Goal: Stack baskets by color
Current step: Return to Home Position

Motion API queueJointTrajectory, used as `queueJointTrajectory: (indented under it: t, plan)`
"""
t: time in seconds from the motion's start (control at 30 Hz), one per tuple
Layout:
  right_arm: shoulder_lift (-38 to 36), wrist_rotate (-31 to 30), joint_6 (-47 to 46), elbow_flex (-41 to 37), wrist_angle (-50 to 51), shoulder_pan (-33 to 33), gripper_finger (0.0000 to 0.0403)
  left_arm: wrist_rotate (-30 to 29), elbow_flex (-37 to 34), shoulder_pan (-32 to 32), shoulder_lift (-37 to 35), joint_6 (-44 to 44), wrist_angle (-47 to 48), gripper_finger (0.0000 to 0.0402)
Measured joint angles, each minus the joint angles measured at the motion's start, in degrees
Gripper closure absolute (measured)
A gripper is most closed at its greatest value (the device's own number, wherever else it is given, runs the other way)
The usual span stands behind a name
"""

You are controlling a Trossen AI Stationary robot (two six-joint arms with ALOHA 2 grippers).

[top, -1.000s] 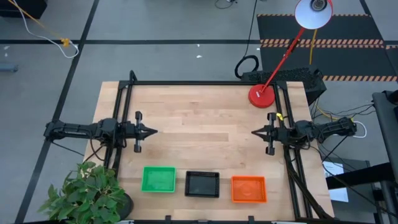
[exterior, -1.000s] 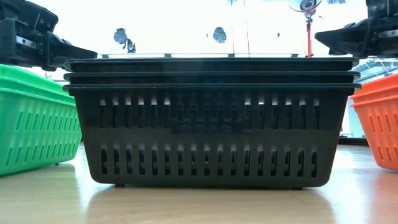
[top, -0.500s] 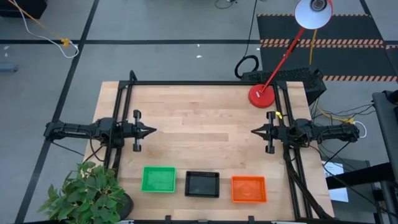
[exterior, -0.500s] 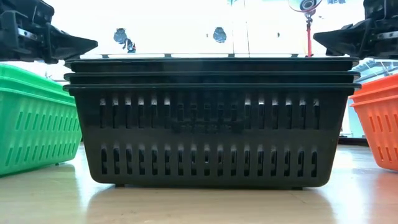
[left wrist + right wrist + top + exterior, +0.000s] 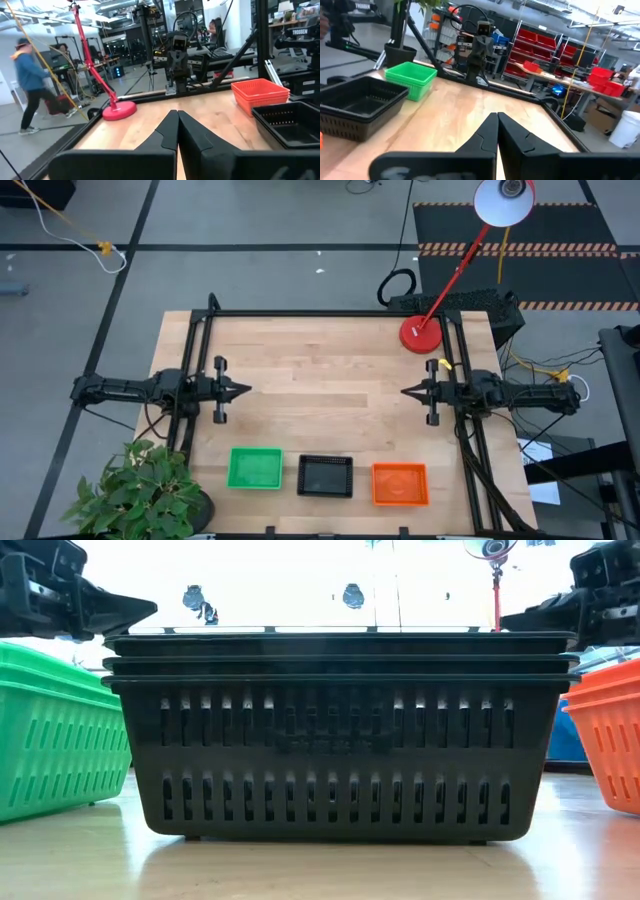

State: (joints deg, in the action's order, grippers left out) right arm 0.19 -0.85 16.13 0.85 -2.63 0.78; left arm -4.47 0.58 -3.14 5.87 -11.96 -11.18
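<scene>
Three basket stacks stand in a row along the table's near edge, each resting on its bottom: green (image 5: 254,468), black (image 5: 326,476) and orange (image 5: 400,484). The low view shows three nested rims on the black stack (image 5: 340,730), with the green stack (image 5: 55,730) and the orange stack (image 5: 610,730) beside it. My left gripper (image 5: 245,391) hovers shut at the table's left side, pointing level toward the right. My right gripper (image 5: 405,392) hovers shut at the right side, facing it. Both are clear of the baskets.
A red round lamp base (image 5: 421,333) stands at the far right corner. A potted plant (image 5: 140,490) is off the near left corner. A black frame rail (image 5: 320,313) borders the table. A person (image 5: 30,85) walks in the room beyond. Bare wood lies between the grippers.
My right arm has swung a little, so its gripper now points straight across at the left arm, and it has sunk slightly. My left gripper has tipped its fingertips up a little. Both stay shut. The baskets have not moved.
</scene>
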Motion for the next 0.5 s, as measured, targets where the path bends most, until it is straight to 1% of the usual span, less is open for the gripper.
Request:
queueJointTrajectory:
  t: [0.13, 0.23, 0.33, 0.4, 0.5]
  plan:
    - [0.0, 1.39, -2.33, -0.01, -0.74, 0.0, 0.0403, 0.31, 0.0, -0.04, 0.0, 2.63, 0.94, 0.0391]
    - [0.0, 2.61, -3.69, -0.01, 0.19, 0.0, 0.0403, 2.59, 0.0, -0.04, 0.0, 3.56, 1.94, 0.039]
    - [0.0, 2.46, -3.61, 0.0, 0.74, 0.0, 0.0403, 4.82, 0.0, -0.09, 0.0, 3.88, 2.91, 0.0398]
    - [0.0, 2.45, -3.45, 0.01, 0.65, 0.0, 0.0403, 6.9, 0.0, -0.09, 0.0, 3.72, 2.92, 0.0397]
    - [0.0, 2.47, -3.47, -0.01, 0.5, 0.0, 0.0403, 8.23, 0.0, -0.09, 0.0, 3.43, 4.03, 0.0396]
